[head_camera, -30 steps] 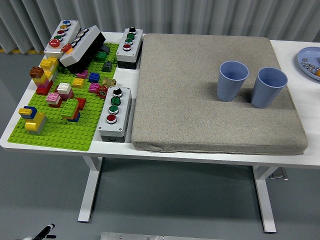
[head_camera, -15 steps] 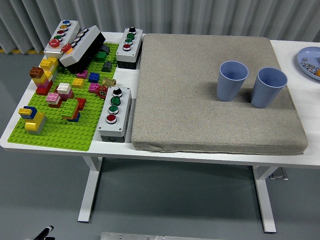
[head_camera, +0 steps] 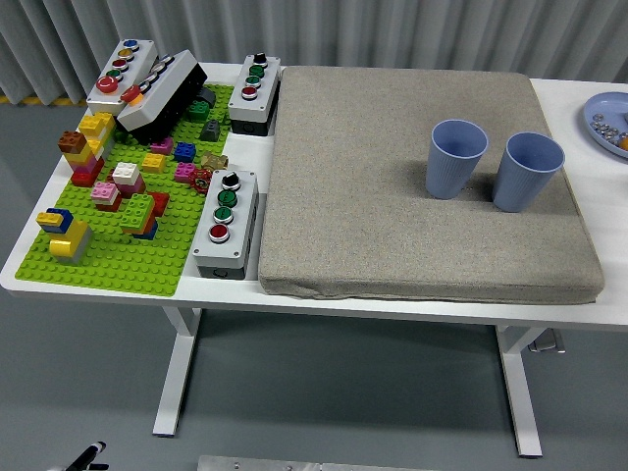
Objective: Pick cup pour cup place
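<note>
Two blue cups are seen upright on the grey mat (head_camera: 392, 186): the left cup (head_camera: 456, 157) just beside the right cup (head_camera: 527, 172). Only the left gripper's fingertips are seen, at the bottom-left edge; finger state cannot be told. Either cup-picking or completed placing is fitted.

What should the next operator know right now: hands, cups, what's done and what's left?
Hands: neither is over the table; only the left gripper's fingertips show at the bottom-left edge of the head view.
Cups: two blue cups stand upright and apart on the grey mat, the left cup a little farther back than the right cup. What either holds cannot be told from here.
Done or left: this fits both cups waiting for a pour and cups set back down after one. Check the contents before going on.
</note>
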Action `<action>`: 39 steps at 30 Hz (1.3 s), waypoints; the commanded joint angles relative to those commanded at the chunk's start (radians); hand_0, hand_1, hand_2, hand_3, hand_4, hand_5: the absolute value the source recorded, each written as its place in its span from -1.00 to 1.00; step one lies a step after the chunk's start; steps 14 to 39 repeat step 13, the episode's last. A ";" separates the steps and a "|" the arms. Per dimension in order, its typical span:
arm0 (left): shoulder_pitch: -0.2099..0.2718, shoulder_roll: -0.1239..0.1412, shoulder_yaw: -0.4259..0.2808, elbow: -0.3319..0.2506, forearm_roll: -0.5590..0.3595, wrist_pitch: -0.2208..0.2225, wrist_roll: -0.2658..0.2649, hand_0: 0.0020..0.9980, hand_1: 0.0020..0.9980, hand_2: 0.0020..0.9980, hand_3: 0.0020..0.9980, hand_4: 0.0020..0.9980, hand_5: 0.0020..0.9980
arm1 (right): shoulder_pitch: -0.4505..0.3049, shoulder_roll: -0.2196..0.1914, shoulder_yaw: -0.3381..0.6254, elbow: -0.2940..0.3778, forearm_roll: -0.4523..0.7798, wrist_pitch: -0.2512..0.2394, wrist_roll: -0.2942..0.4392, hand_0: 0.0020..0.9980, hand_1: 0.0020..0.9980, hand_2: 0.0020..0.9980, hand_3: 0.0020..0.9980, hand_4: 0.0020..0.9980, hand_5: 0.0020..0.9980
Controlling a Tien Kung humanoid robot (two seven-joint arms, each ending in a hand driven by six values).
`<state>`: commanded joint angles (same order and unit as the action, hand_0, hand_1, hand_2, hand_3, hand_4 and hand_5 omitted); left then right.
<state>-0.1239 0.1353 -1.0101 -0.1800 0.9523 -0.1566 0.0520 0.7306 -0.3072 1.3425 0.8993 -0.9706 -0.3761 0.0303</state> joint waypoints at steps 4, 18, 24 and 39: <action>0.000 0.000 -0.002 0.000 0.002 0.000 0.000 0.74 0.71 0.73 0.56 0.28 0.95 | 0.000 0.000 0.000 0.002 -0.001 0.000 0.000 0.71 0.50 0.47 0.57 0.62 1.00; 0.001 0.001 -0.004 0.000 0.006 -0.001 0.001 0.74 0.71 0.73 0.56 0.28 0.95 | 0.001 -0.002 0.004 0.005 -0.004 0.000 -0.002 0.71 0.50 0.47 0.57 0.62 1.00; 0.001 0.001 -0.004 0.000 0.006 -0.001 0.001 0.74 0.71 0.73 0.56 0.28 0.95 | 0.001 -0.002 0.004 0.005 -0.004 0.000 -0.002 0.71 0.50 0.47 0.57 0.62 1.00; 0.001 0.001 -0.004 0.000 0.006 -0.001 0.001 0.74 0.71 0.73 0.56 0.28 0.95 | 0.001 -0.002 0.004 0.005 -0.004 0.000 -0.002 0.71 0.50 0.47 0.57 0.62 1.00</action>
